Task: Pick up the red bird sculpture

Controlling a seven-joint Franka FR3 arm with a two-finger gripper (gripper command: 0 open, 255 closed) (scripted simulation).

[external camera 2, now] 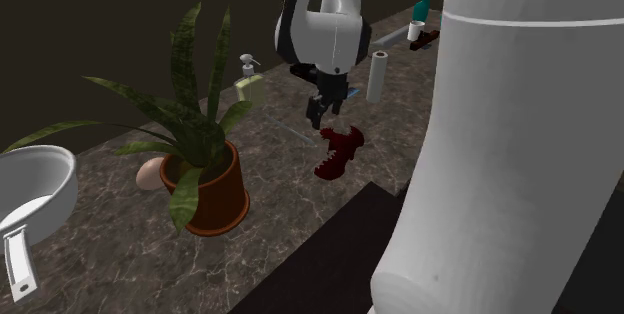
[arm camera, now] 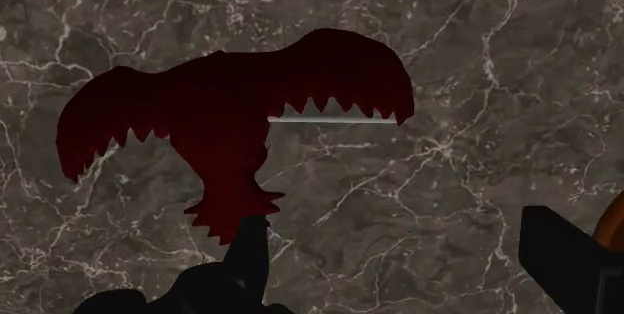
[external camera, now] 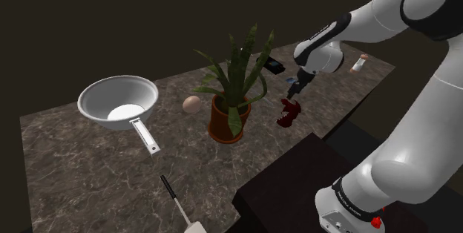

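The red bird sculpture (external camera: 288, 111) is being observed lying flat on the marble countertop (external camera: 89, 165), between the potted plant (external camera: 227, 120) and the counter's edge. The gripper (external camera 2: 322, 112) is being held just above it, jaws spread, nothing clasped. Contact cannot be confirmed.

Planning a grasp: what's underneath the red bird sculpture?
Veined countertop; a thin pale strip shows beneath a wing of the red bird sculpture. Anything under its body is hidden.
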